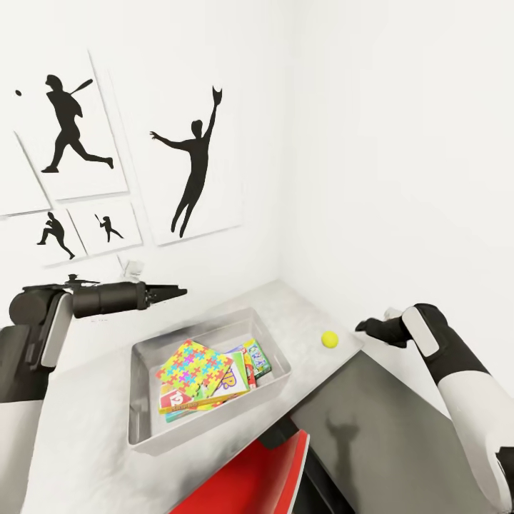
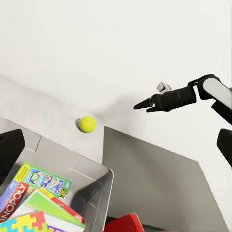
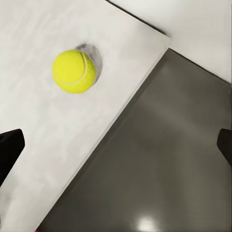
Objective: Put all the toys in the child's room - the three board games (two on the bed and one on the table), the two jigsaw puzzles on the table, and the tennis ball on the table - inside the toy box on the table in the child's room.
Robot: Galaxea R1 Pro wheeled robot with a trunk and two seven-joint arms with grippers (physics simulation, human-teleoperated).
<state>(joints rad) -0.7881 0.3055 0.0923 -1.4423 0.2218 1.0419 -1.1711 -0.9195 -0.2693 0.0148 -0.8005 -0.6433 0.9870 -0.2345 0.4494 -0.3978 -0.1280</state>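
Nearest us, a red chair (image 1: 250, 475) stood tucked against the front edge of the pale grey table (image 1: 86, 428), and dark glossy floor (image 1: 385, 442) ran along the table's right side. On the table sat the grey toy box (image 1: 143, 421), holding a jigsaw puzzle (image 1: 193, 368) with a bright multicoloured lid on top of the board games (image 1: 255, 357), one of them a Monopoly box (image 2: 12, 198). Well apart from the box, near the table's right corner, the tennis ball (image 1: 329, 339) lay alone on the bare surface; through the right wrist camera we saw it close to the edge.

Our right gripper (image 1: 365, 326) hung just beyond that corner over the floor, its fingers spread wide and holding nothing. Our left gripper (image 1: 175, 291) hovered above the table behind the box, fingers parted and empty too.

Farther back, white walls met in a corner, and the left one carried baseball silhouette posters (image 1: 193, 164).
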